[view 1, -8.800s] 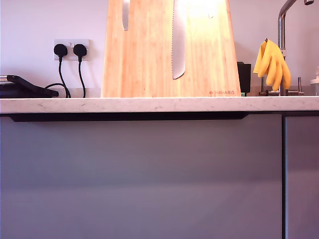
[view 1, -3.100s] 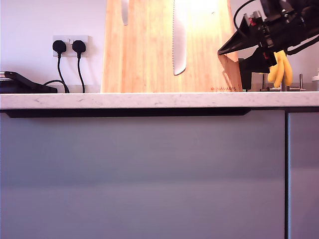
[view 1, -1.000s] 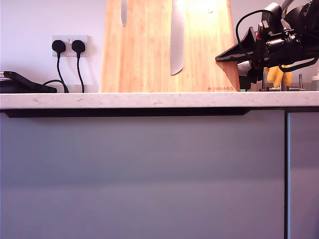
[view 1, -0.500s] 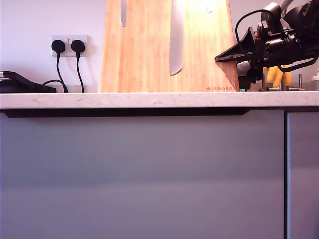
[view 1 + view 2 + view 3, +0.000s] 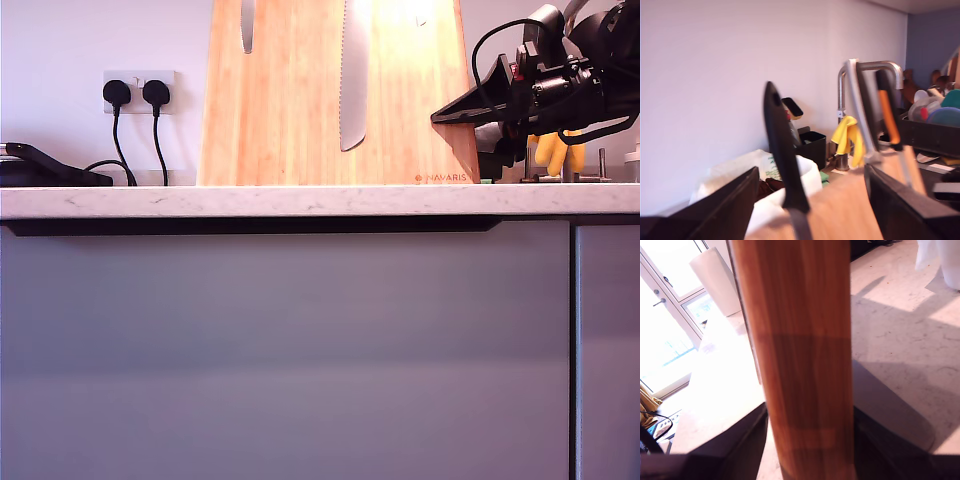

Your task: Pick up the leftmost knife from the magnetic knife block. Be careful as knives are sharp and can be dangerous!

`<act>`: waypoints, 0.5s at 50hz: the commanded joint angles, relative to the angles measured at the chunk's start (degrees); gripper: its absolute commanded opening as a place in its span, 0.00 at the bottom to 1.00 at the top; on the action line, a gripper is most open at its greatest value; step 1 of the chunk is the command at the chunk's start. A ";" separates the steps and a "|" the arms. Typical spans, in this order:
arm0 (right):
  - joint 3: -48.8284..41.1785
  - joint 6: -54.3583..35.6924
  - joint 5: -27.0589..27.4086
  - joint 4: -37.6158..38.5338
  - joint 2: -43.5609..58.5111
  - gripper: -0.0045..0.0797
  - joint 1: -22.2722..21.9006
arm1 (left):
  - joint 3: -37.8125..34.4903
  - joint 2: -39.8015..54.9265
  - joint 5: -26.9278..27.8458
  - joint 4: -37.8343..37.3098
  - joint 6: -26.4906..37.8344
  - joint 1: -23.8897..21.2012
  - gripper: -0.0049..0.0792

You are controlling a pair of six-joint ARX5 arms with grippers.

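In the exterior view's upper left of centre, the leftmost knife point(image 5: 247, 25) hangs flat on the magnetic knife block point(image 5: 290, 110), which stands on the marble worktop point(image 5: 300, 200). My second gripper point(image 5: 452, 112) is clamped on the block's edge on the exterior view's right. My first gripper point(image 5: 809, 202) is spread wide, holding nothing, a black knife handle point(image 5: 782, 150) rising between its jaws

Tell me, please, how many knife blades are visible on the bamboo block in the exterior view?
3 on the magnetic knife block: the leftmost knife toward the exterior view's left, the long serrated blade near the middle, and a tiny blade tip at the exterior view's upper right. Handles are cropped.
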 commanded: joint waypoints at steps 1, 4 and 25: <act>0.22 0.33 1.16 0.63 -0.63 0.04 1.38 | 3.08 3.17 -0.02 -1.22 0.02 -0.46 0.78; 0.22 0.31 1.16 0.70 -0.63 0.04 1.38 | 6.19 5.44 -0.04 -2.45 0.00 -0.79 0.78; 0.22 -0.72 1.60 0.66 -0.63 0.04 1.40 | 19.65 15.54 -0.15 -7.04 -2.14 -1.38 0.78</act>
